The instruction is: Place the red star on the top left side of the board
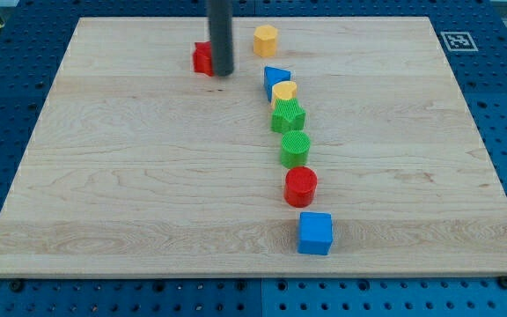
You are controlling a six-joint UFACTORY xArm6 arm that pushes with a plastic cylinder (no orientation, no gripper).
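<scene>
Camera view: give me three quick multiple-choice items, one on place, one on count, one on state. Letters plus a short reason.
1. Where is my tip relative to the red star?
A. at its right side in the view
B. far below it
C. at the board's right edge

2. How many blocks are on the board?
A. six
B. eight
C. ten

3. How does the yellow hexagon sit?
A. stacked on the blue cube
B. alone near the view's top
C. off the board

Answers: 1 A, the rod's end sits right against the star's right side. 2 B, eight count out. 3 B, nothing touches it.
</scene>
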